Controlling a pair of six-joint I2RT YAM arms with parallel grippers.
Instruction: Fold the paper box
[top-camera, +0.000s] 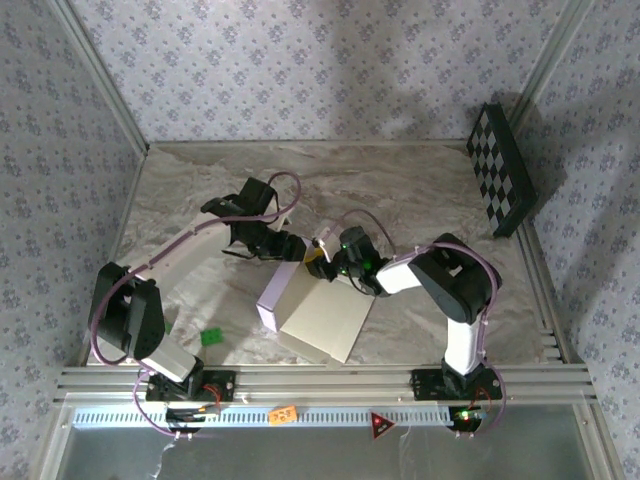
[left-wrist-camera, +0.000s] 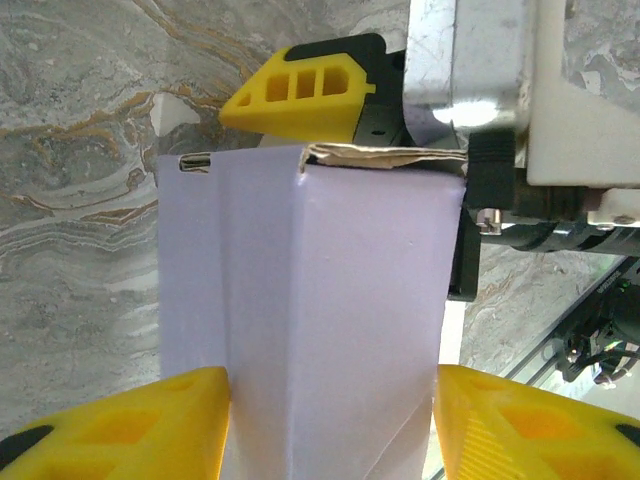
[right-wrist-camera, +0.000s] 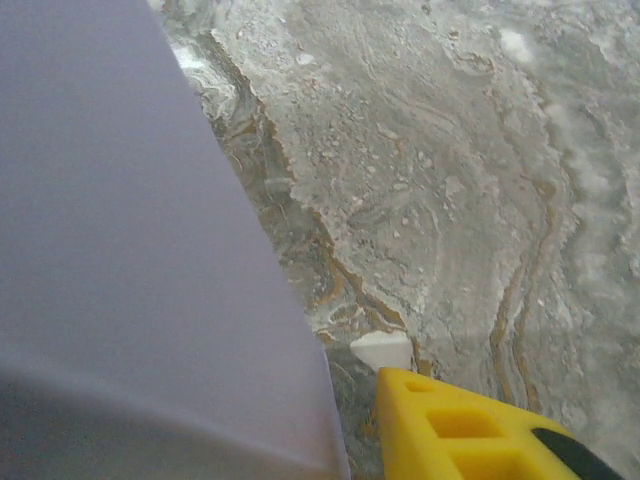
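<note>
Step in hand: raising and creasing a side wall of the paper box (top-camera: 322, 318). Fold judged partly done, with a broad cream face upward behind both claws, toward the arm bases.

Left claw (left-wrist-camera: 332, 385): part open over the paper box, lavender wall upright between the fingers and running forward from them.

Right claw (top-camera: 322, 265): one yellow finger just past the wall's far edge, second finger hidden. Apart or together: not determinable.

Next move, as judged: close the left grip, press the far flap inward with the right claw, and avoid crushing the thin card.

Lavender paper box (left-wrist-camera: 330, 300) below part-open left pincer (left-wrist-camera: 330, 425), marble table (left-wrist-camera: 70, 200) beneath
</note>
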